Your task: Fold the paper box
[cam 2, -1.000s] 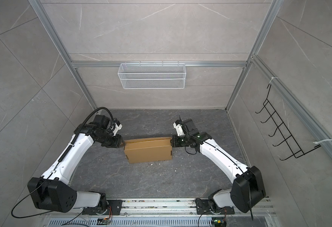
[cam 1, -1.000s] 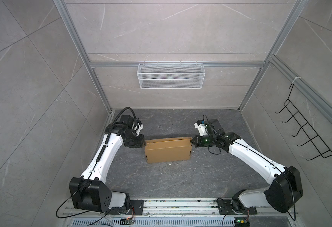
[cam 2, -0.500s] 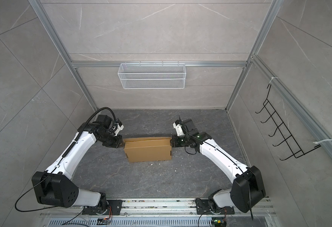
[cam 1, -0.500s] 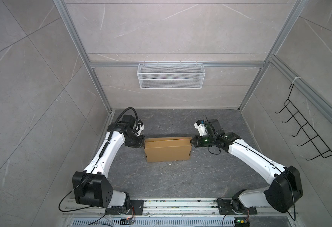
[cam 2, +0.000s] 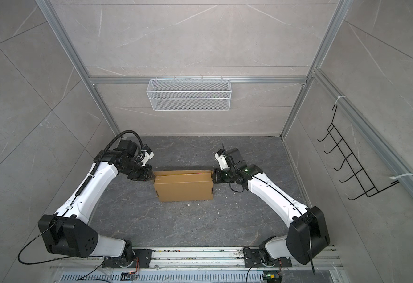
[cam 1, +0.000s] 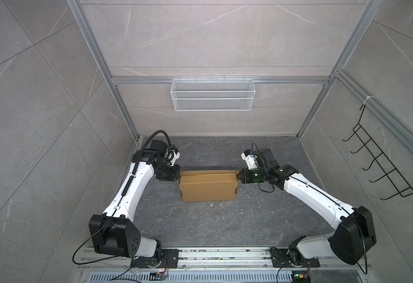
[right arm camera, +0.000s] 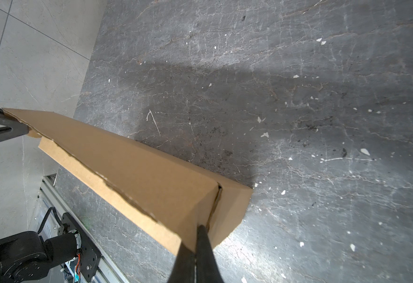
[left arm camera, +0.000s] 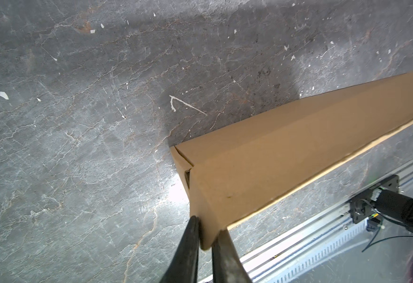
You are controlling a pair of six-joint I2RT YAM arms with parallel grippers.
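Once left pincer (left arm camera: 207, 226) narrowed: you're pinching paper box (cam 1: 207, 187) left corner.
right pincer (right arm camera: 198, 232): closed tight at right-end seam.
task: lid tuck likely next.

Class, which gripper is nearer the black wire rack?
Right. The right gripper touches the paper box end nearest the black wire rack; the left gripper touches the far end.
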